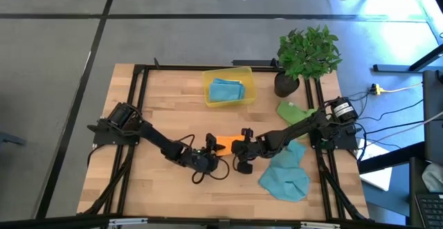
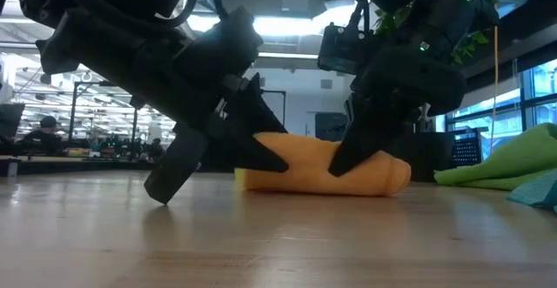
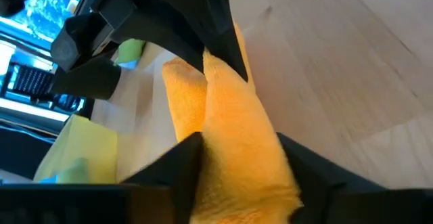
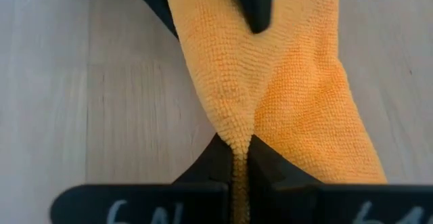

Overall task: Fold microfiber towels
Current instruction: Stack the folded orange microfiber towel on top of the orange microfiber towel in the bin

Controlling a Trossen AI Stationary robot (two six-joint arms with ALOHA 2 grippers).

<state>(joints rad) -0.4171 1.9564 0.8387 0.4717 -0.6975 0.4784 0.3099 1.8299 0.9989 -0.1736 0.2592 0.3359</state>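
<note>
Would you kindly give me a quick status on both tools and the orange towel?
Right tool shut on orange towel. Left tool open astride the same towel. Nothing in the way.

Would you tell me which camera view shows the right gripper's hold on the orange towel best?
The right wrist view: the right gripper pinches the orange towel edge. The low view shows it sideways, the high view mostly hides it, the left wrist view shows the other end.

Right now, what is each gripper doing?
Left gripper: open, fingers either side of the orange towel.
Right gripper: shut on the orange towel.
</note>
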